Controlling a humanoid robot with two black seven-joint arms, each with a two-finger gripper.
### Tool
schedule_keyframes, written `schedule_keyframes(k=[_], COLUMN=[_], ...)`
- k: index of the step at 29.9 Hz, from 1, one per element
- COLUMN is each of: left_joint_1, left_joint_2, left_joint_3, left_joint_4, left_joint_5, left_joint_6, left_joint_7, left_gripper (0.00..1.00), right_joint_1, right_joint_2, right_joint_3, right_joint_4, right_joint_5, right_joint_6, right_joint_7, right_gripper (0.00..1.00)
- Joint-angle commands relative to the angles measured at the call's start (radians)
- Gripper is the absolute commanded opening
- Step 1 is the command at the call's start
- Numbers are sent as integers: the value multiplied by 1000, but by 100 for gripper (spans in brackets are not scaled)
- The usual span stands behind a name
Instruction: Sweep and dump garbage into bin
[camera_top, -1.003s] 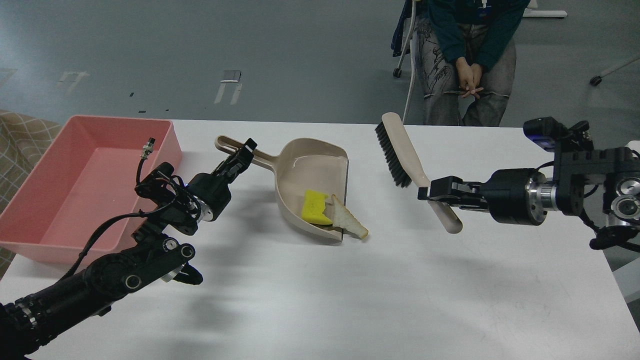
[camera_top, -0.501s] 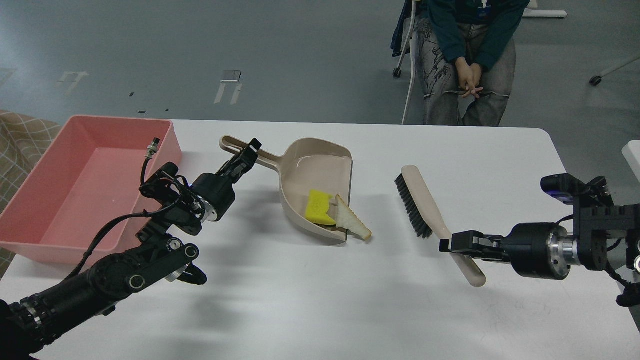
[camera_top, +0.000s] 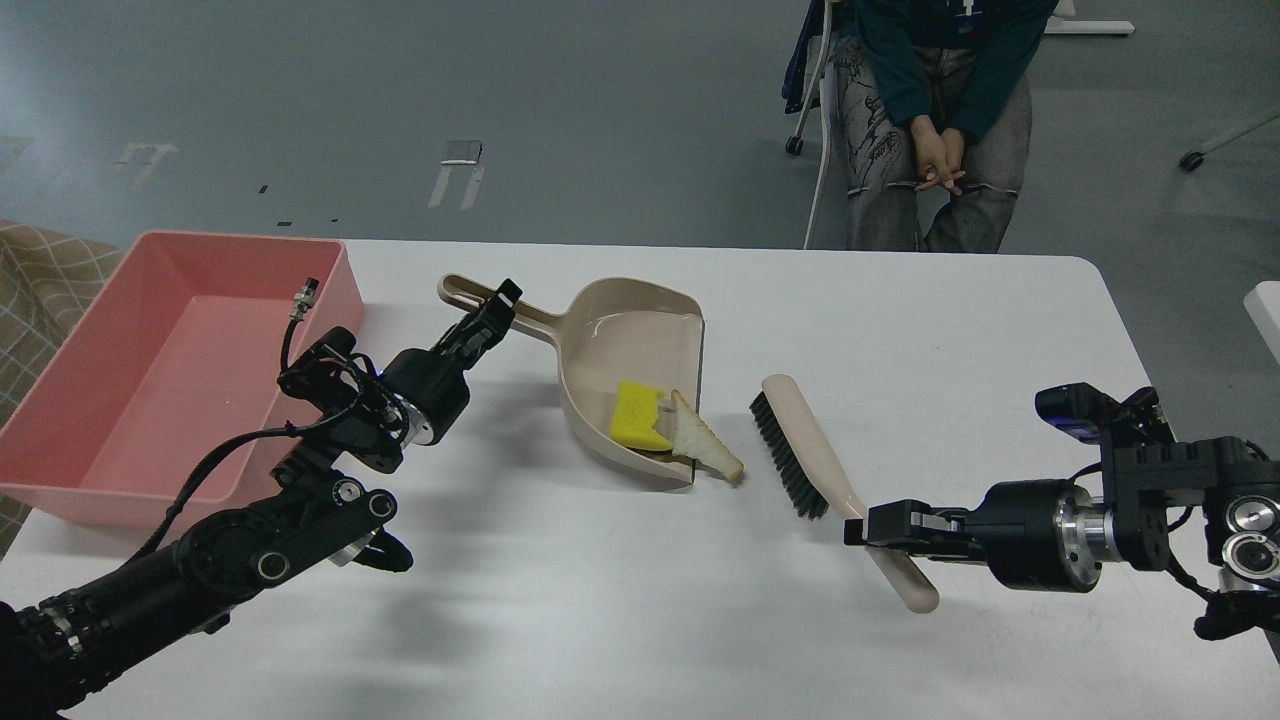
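Observation:
A beige dustpan (camera_top: 620, 350) lies mid-table, mouth to the right. The yellow sponge chunk (camera_top: 637, 415) lies inside it near the lip. The white bread slice (camera_top: 705, 444) leans across the lip, half out on the table. My left gripper (camera_top: 492, 310) is shut on the dustpan's handle (camera_top: 520, 312). My right gripper (camera_top: 865, 527) is shut on the handle of a beige brush (camera_top: 820, 460); its black bristles (camera_top: 788, 463) face left, a little right of the bread. The pink bin (camera_top: 170, 370) sits at the far left, with nothing in it.
A white table (camera_top: 700, 620) holds everything. A seated person (camera_top: 930, 120) is behind the table's far edge. A checked cloth (camera_top: 50, 280) shows at the far left. My left arm's elbow (camera_top: 260, 550) lies close to the bin's front right corner.
My right gripper brought the brush down from the raised position, then moved it left toward the bread. The dustpan shifted slightly right at first; the left arm then stayed put.

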Motion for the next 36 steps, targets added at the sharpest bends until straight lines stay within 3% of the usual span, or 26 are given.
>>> schedule_keyframes(k=[1, 26, 36], left_joint_1=[3, 21, 21], left_joint_2=[0, -2, 0], left_joint_3=[0, -2, -2], left_joint_4=[0, -1, -1], left_joint_5=[-1, -1, -1], left_joint_6=[0, 0, 0], left_joint_7=[0, -1, -2], left_gripper=[0, 0, 0], right_joint_1=[-2, -5, -2], right_joint_2=[30, 174, 257], right_joint_3=[-1, 12, 25], right_joint_4=[-8, -122, -178], right_joint_5=[-8, 10, 29], right_joint_6=[-3, -22, -39], right_joint_7=[0, 8, 34], right_gripper=[0, 0, 0])
